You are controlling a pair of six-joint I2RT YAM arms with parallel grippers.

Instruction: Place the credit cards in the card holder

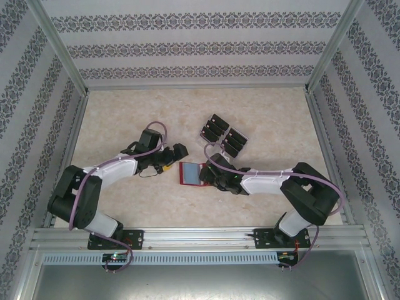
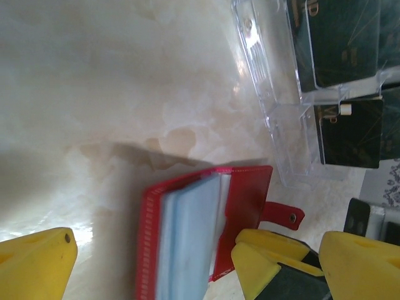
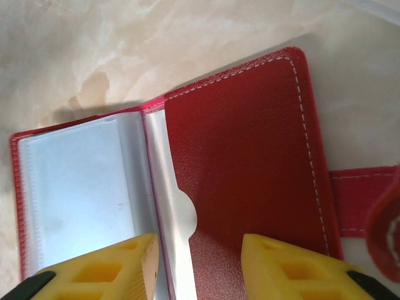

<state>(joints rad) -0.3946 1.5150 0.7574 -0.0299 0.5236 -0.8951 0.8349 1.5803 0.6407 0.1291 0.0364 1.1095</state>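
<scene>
Small red leather-like folding card holder (image 3: 250,156), lying open on the beige marbled worktop (image 1: 125,119) under the part-open right pincer (image 3: 200,253), left pincer (image 1: 174,159) wide nearby; thin black credit cards (image 2: 344,44) sit in the clear plastic rack (image 2: 275,119); hazard: unpinned cover may spring shut.

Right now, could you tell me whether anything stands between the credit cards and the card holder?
The credit cards sit in a clear rack just beyond the card holder, with bare table between them. The right gripper, jaws apart, is over the holder's open pockets and would likely be in the way.
</scene>
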